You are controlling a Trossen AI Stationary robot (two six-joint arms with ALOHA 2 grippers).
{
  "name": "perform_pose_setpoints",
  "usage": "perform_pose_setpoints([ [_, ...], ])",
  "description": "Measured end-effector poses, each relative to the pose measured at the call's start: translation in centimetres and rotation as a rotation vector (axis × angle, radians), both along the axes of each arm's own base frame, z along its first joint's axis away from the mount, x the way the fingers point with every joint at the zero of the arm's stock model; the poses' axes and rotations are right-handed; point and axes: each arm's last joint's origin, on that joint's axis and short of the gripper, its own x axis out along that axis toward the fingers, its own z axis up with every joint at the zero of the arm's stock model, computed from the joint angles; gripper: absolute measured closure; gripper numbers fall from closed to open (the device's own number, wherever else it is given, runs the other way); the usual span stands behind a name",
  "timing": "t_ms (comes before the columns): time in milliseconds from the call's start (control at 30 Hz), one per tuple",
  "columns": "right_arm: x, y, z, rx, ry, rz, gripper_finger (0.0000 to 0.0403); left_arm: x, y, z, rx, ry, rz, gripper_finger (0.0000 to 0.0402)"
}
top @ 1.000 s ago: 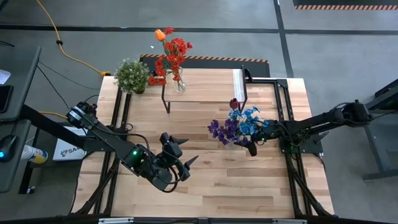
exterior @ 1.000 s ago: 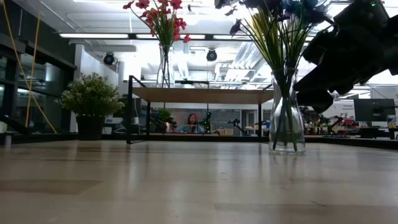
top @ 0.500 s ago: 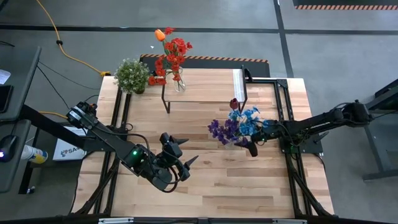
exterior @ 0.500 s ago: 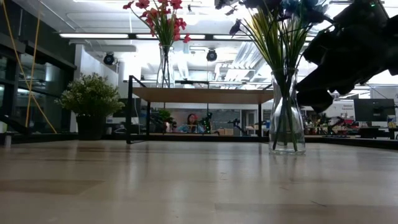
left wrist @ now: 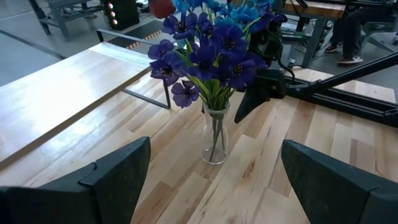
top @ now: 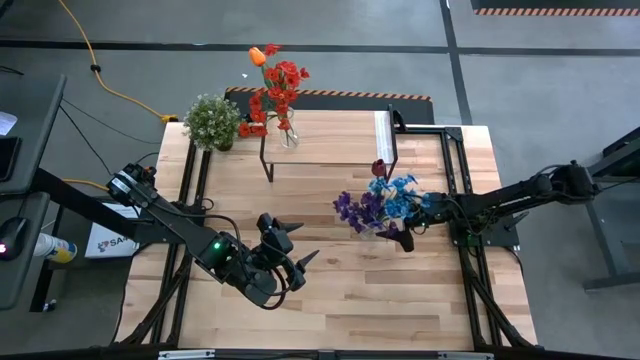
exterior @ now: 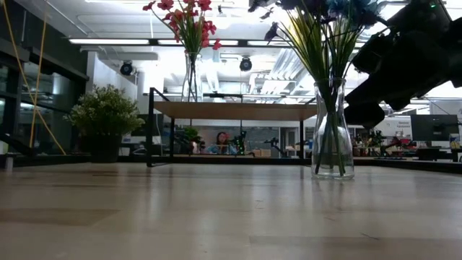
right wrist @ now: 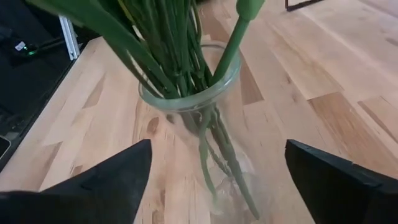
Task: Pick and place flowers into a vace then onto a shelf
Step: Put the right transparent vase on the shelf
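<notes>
Right end effector (top: pixel 398 233) spread wide, fingers either side of the glass vase (right wrist: pixel 199 124) holding purple-blue flowers (top: pixel 378 203) on the table (top: pixel 400 300). Likely lining up a grasp; next: close on vase, lift to the shelf (top: pixel 330 140) beyond. Left end effector (top: pixel 290 245) waits spread, well apart.

On the table (top: pixel 330 290), the shelf (top: pixel 330 148) stands along the far edge with a vase (top: pixel 287 135) on it, a potted plant (top: pixel 212 121) in the far-left corner, and a second vase (left wrist: pixel 215 138) of flowers (top: pixel 378 205) nearer the right edge.
</notes>
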Motion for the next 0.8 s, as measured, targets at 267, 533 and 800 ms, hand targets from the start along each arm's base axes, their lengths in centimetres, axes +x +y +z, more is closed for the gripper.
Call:
perform_pose_setpoints([
  [267,0.1,0.0,0.3,-0.028,-0.038,-0.002,0.0022,0.0,0.0,0.0,0.001,0.000,0.001,0.0009],
  [533,0.4,-0.1,0.0,-0.053,-0.027,-0.017,0.0024,0.0,0.0,0.0,0.005,-0.003,0.007,0.0009],
  [800,1.2,-0.1,-0.5,-0.082,-0.050,-0.029,0.0020,0.0,0.0,0.0,0.007,-0.006,0.011,0.0009],
])
